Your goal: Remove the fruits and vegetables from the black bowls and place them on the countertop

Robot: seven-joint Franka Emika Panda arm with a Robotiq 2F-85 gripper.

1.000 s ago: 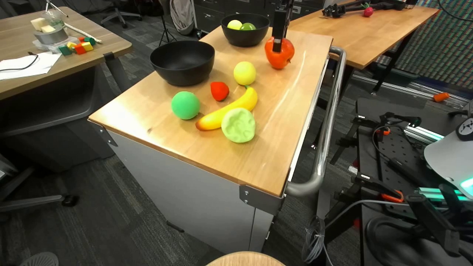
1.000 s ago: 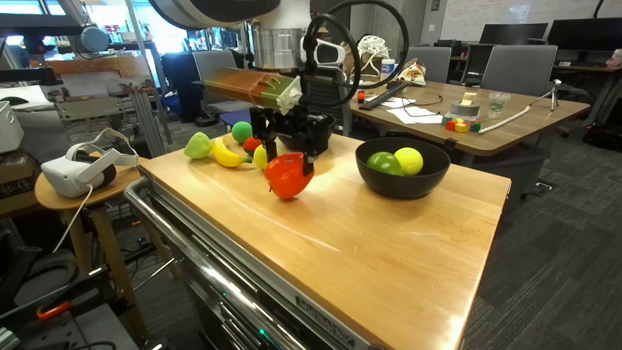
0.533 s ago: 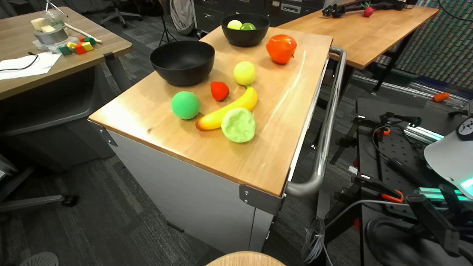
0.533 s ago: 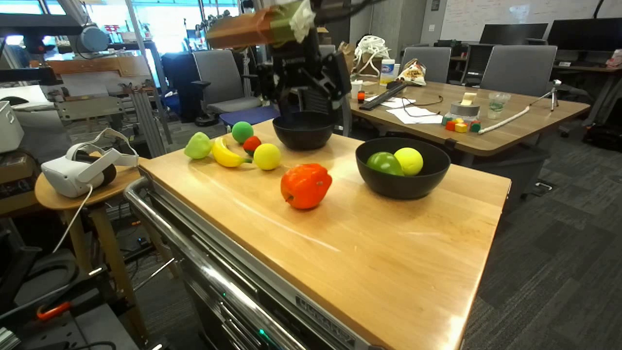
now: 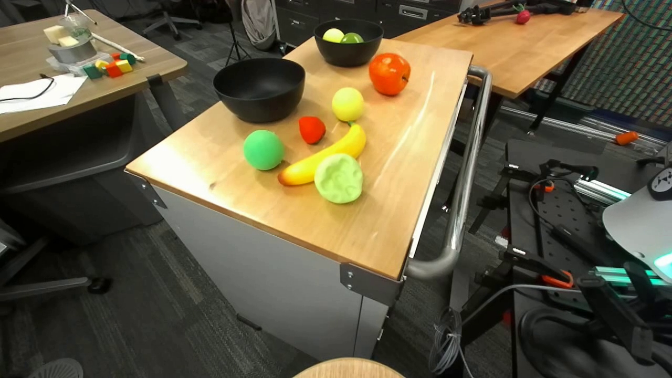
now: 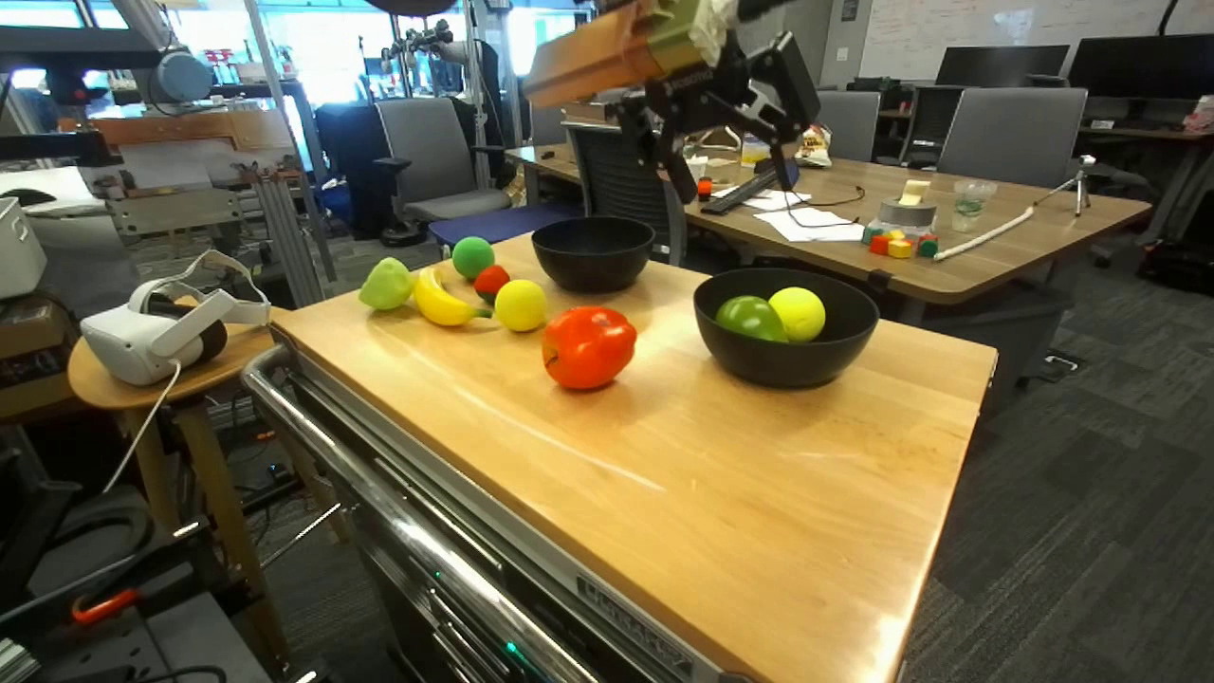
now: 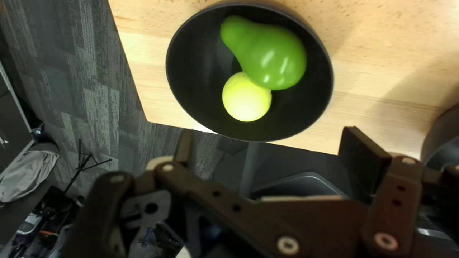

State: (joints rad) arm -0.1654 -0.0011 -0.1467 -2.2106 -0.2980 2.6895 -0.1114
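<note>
Wrist view: end effector (image 7: 270,144) spread wide, gripping nothing; black bowl (image 7: 200,71) near countertop (image 7: 380,36) edge, gap toward second bowl (image 7: 444,127).

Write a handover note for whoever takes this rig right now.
Gripper: open, holding nothing, raised higher than the bowls.
Done: the red-orange bell pepper, yellow ball, banana, red piece, green ball and lumpy pale-green piece are on the countertop. No produce shows in one black bowl.
Left: the green pear and lime-yellow ball are in the other black bowl; both need setting on the countertop.
</note>
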